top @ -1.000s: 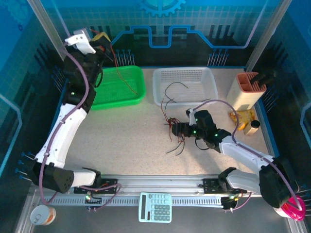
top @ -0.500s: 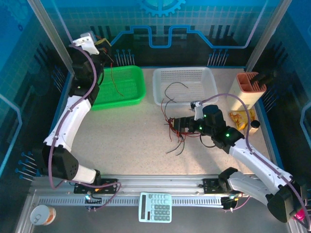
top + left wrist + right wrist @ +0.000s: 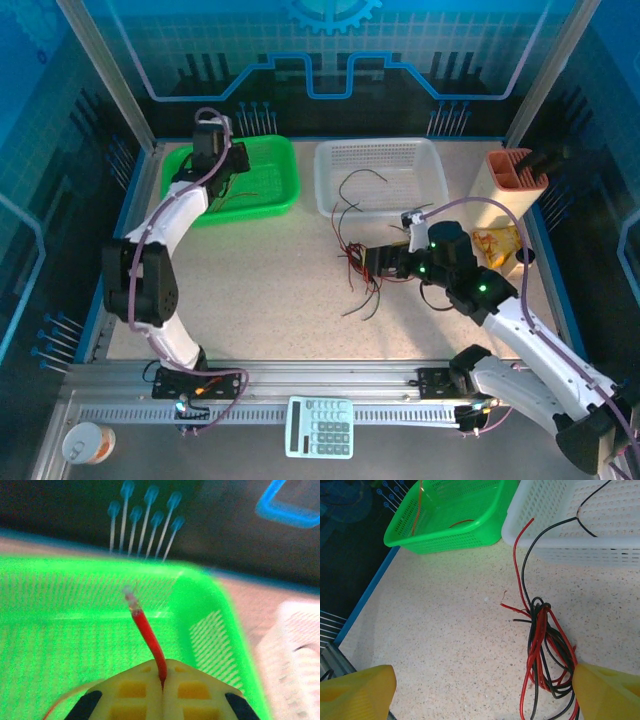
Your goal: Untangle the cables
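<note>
The cables, thin red and black wires (image 3: 360, 285), lie in a loose knot at the centre of the overhead view on the speckled beige desk (image 3: 260, 290). A few strands trail up over the wall of the white perforated plastic basket (image 3: 432, 165) at upper centre. The green perforated plastic basket (image 3: 292, 185) sits at upper left, likely as the place for separated wires.

The left arm runs up the left side and bends down over the green basket. The left pincer (image 3: 162, 669) is clamped on a single red wire (image 3: 148, 636), whose bare tip points across the basket floor, seemingly for release there.

The right arm stretches low from lower right toward the centre. The right pincer (image 3: 485, 685) is spread wide and holds nothing. The knot lies below its fingers, probably so it can pick another strand.
</note>
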### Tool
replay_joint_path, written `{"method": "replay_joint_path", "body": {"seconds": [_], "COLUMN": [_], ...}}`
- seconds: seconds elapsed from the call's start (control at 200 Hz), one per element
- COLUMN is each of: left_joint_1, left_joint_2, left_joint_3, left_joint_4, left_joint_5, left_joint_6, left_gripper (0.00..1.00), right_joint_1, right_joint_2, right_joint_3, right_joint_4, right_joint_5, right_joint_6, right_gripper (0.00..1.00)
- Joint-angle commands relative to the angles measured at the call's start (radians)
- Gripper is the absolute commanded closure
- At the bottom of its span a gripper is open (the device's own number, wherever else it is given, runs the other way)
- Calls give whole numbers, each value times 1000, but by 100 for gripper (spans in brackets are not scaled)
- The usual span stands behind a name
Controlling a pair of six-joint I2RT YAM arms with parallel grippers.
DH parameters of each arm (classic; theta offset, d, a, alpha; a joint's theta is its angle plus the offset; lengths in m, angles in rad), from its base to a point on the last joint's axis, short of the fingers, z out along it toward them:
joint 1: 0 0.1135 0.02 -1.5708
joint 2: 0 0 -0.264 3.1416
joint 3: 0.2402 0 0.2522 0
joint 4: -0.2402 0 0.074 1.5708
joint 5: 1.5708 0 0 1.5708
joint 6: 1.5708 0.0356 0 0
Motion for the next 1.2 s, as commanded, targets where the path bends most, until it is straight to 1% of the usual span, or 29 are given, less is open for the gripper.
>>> {"method": "replay_joint_path", "body": {"seconds": [0.0,0.065,0.22,0.325,0.39,0.485,0.685,0.745,0.85,1.025,1.195], "left_joint_1": [11,11,11,11,11,12,12,12,12,11,11], "left_joint_2": [91,153,260,331,362,398,420,416,401,379,326], "left_joint_3": [162,227,322,393,418,450,479,491,507,559,578], "left_joint_4": [-268,-349,-460,-540,-569,-606,-625,-628,-625,-634,-613], "left_joint_5": [-132,-183,-275,-321,-326,-328,-306,-286,-231,-170,-106], "left_joint_6": [89,105,134,152,165,180,188,189,184,147,97], "left_gripper": [100,100,100,100,100,89,51,42,32,21,14], "right_joint_1": [-4,-3,-4,-4,-4,-4,-3,-3,-4,-4,-5], "right_joint_2": [-27,-32,-44,-51,-52,-54,-55,-55,-54,-49,-49], "right_joint_3": [11,9,12,14,16,16,15,15,16,21,27], "right_joint_4": [-33,-39,-55,-68,-73,-78,-81,-81,-77,-76,-81], "right_joint_5": [22,25,45,58,64,67,70,71,69,70,79], "right_joint_6": [12,13,13,13,13,13,14,15,16,16,15], "right_gripper": [8,8,8,8,8,8,8,8,8,8,8]}}
